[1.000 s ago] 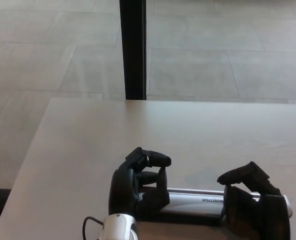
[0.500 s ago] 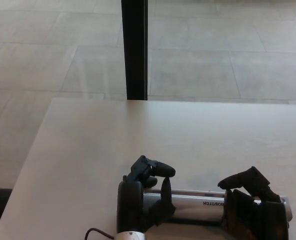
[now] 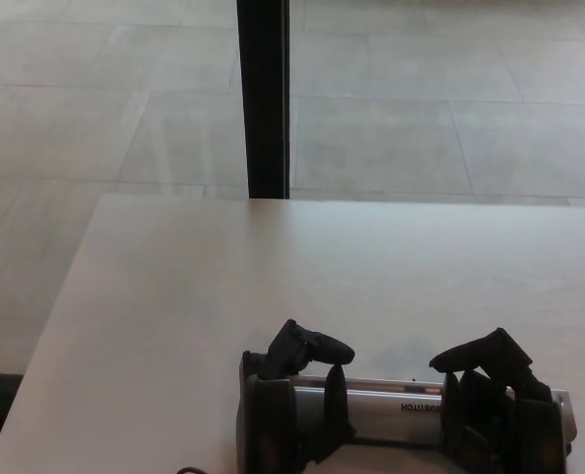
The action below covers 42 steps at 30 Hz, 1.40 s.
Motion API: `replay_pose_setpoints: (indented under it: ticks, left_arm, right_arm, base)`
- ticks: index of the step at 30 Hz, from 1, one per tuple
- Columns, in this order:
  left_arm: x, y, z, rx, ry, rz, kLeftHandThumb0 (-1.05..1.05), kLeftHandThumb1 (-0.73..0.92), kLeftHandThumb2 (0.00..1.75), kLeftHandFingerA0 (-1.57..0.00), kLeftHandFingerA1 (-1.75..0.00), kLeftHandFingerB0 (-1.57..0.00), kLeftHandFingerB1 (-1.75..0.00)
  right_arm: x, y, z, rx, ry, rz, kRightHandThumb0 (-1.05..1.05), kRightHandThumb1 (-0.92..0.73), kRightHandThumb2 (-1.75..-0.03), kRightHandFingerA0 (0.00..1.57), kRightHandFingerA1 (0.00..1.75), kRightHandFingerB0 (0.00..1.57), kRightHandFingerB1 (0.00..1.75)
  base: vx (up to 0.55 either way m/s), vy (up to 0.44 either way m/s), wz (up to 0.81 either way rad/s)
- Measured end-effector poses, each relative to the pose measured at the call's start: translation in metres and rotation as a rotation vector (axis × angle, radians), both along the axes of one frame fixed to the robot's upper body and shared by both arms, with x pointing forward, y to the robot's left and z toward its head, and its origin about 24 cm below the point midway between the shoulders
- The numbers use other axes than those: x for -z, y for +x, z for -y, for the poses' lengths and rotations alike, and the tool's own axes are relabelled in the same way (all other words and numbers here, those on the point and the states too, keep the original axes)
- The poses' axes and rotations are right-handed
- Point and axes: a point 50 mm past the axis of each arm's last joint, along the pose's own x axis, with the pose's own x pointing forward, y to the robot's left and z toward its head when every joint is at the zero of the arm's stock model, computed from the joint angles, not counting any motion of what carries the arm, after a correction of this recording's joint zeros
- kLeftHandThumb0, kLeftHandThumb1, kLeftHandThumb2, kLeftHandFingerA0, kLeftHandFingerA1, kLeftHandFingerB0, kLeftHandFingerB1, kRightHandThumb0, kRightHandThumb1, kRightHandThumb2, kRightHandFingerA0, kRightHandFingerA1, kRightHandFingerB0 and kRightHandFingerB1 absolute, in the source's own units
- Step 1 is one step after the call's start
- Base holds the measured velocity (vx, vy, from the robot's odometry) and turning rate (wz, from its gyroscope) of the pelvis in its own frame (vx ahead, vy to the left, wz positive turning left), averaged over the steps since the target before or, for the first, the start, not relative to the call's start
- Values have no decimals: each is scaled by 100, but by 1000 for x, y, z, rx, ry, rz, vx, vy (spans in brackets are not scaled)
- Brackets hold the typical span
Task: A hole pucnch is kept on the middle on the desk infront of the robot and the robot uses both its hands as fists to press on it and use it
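Note:
The hole punch (image 3: 396,406) is a long silver bar with a black base, lying crosswise at the near edge of the pale desk (image 3: 273,276). My left hand (image 3: 288,405) sits curled as a fist on its left end, thumb sticking out toward the right. On the punch's right end rests my right hand (image 3: 495,405), also curled into a fist with its thumb raised. Only the middle of the bar, with its printed label, shows between the two hands. The lower parts of both hands are cut off by the picture's bottom edge.
The desk's far edge meets a black vertical post (image 3: 264,99), beyond which lies a grey tiled floor (image 3: 421,128). The desk's left edge runs diagonally down to the bottom left corner.
My left hand has dropped lower onto the punch's left end, and its white wrist and cable have left the picture. The right hand has sunk slightly. The punch stays in place.

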Motion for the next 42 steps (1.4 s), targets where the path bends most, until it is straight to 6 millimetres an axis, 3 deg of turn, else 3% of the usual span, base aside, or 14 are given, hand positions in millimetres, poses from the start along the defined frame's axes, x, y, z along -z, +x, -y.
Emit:
replay_pose_setpoints:
  ticks: [10, 21, 25, 27, 31, 32, 33, 34, 38, 39, 40, 41, 42]
  left_arm:
    - [5, -3, 2, -17, 41, 50, -44, 71, 104, -103, -175, -69, -175]
    - [5, -3, 1, -33, 42, 82, -44, 70, 104, -97, -175, -71, -175]
    - [0, -2, -2, -44, 17, 101, -42, 70, 98, -103, -175, -71, -175]
    - [-10, 2, -3, -45, -23, 130, -41, 67, 101, -105, -175, -71, -175]
    - [-27, 5, -6, -31, -97, 176, -41, 67, 98, -101, -175, -69, -174]
    - [-32, 7, -6, -27, -115, 191, -41, 68, 94, -99, -175, -66, -174]
    - [-37, 8, -7, -24, -129, 204, -41, 68, 94, -99, -175, -66, -174]
    - [-42, 9, -7, -21, -144, 217, -39, 71, 90, -97, -175, -66, -174]
    - [-58, 12, -13, -15, -185, 260, -38, 72, 92, -93, -175, -64, -175]
    - [-62, 13, -16, -16, -190, 268, -38, 76, 84, -93, -175, -66, -175]
    - [-65, 15, -20, -18, -192, 279, -39, 77, 82, -93, -175, -66, -175]
    - [-68, 16, -24, -20, -193, 288, -39, 81, 77, -96, -175, -65, -175]
    - [-72, 17, -30, -24, -192, 299, -39, 81, 77, -96, -175, -65, -175]
  right_arm:
    - [3, 0, 2, 36, -14, 33, -38, -80, -84, 99, 175, 75, 175]
    - [-1, -1, 13, 77, -35, 78, -39, -75, -95, 100, 175, 71, 175]
    - [-13, 6, 27, 101, -61, 132, -33, -72, -97, 104, 175, 70, 175]
    - [-22, 10, 37, 113, -85, 158, -30, -71, -103, 104, 175, 70, 175]
    - [-38, 15, 51, 115, -123, 185, -24, -72, -97, 103, 175, 62, 172]
    - [-43, 16, 54, 116, -130, 200, -23, -67, -105, 103, 175, 75, 147]
    - [-48, 18, 56, 117, -134, 213, -23, -67, -105, 103, 175, 75, 147]
    - [-54, 19, 59, 120, -139, 227, -21, -67, -101, 105, 175, 64, 168]
    - [-74, 22, 69, 130, -152, 273, -23, -63, -107, 104, 175, 65, 170]
    - [-78, 22, 72, 134, -157, 282, -28, -61, -105, 102, 175, 63, 169]
    - [-84, 22, 77, 142, -162, 293, -29, -58, -108, 102, 175, 65, 167]
    - [-89, 22, 81, 148, -168, 302, -27, -52, -114, 105, 175, 81, 149]
    - [-95, 22, 87, 158, -177, 312, -27, -52, -114, 105, 175, 81, 149]
  base:
    - [0, 0, 0]
    - [0, 0, 0]
    - [0, 0, 0]
    - [0, 0, 0]
    - [0, 0, 0]
    - [0, 0, 0]
    - [0, 0, 0]
    - [0, 0, 0]
    - [0, 0, 0]
    - [0, 0, 0]
    - [0, 0, 0]
    - [0, 0, 0]
    - [0, 0, 0]
